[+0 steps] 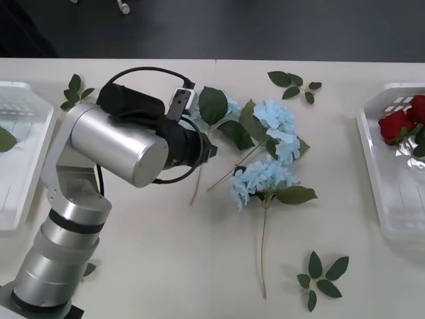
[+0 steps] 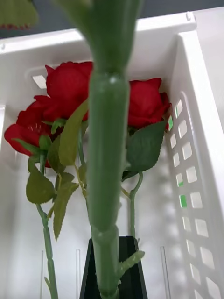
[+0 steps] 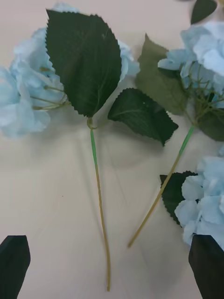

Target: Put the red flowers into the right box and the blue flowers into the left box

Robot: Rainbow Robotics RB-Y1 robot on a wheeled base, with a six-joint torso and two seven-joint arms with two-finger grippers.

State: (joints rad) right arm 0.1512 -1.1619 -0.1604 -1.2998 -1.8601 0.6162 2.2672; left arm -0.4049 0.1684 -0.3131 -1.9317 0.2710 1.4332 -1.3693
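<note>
The left gripper (image 3: 112,261) hangs low over the table (image 1: 166,266) with its black fingers (image 3: 14,259) spread apart and holding nothing. Three blue flowers (image 1: 265,179) lie just ahead of it, and the thin stem (image 3: 99,205) of the nearest one runs straight between the fingers. The left box (image 1: 20,199) sits well off to its outer side. The right gripper (image 2: 114,275) grasps a thick green rose stem (image 2: 108,154) above the right box (image 1: 385,199), with red flowers (image 2: 70,88) lying just beyond it.
</note>
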